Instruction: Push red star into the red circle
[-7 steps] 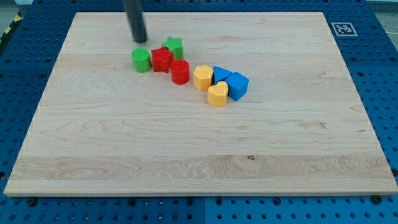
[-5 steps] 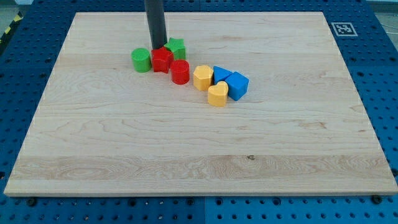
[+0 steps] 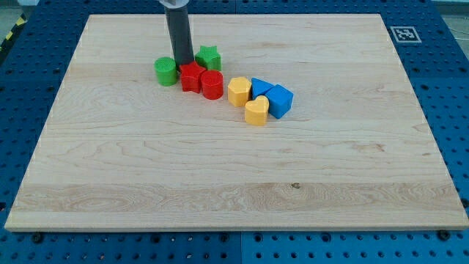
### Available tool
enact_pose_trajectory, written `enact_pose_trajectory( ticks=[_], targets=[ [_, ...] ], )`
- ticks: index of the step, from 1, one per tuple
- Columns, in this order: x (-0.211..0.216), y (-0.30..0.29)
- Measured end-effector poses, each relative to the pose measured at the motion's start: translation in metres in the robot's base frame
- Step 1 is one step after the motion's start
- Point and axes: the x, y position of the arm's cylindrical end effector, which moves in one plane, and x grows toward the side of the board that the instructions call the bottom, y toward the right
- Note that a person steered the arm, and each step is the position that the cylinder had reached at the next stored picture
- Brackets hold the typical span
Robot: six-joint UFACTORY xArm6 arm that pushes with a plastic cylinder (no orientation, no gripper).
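Dark rod tip (image 3: pixel 181 67) is set at the red plastic star's (image 3: pixel 191 77) eleven o'clock edge, so it is driven toward the red plastic cylinder (image 3: pixel 212 84), seemingly touching at four o'clock. No claw is fitted.

Eight blocks sit on the wooden board (image 3: pixel 220 183), in four colours, two of each.

Red, two: a red star (image 3: pixel 191 76) and a red cylinder (image 3: pixel 212 85) touching it at its four o'clock.

Green, two: a green cylinder (image 3: pixel 166 71) and a green star (image 3: pixel 209 57).

Yellow, two: a yellow hexagon-like block (image 3: pixel 239 92) and a yellow heart (image 3: pixel 256 111) at its five o'clock.

Blue, two: a blue block (image 3: pixel 260 86) whose shape is partly hidden, and a blue cube-like block (image 3: pixel 280 100).

One dark rod stands among them, with one tip (image 3: pixel 180 68).

One square marker (image 3: pixel 403 34) is printed at the board's two o'clock corner.
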Motion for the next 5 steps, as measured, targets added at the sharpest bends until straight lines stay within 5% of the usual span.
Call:
enact_pose_trajectory(
  ticks=[3, 5],
  targets=[
    [0.013, 0.000],
    [-0.021, -0.006]
  ],
)
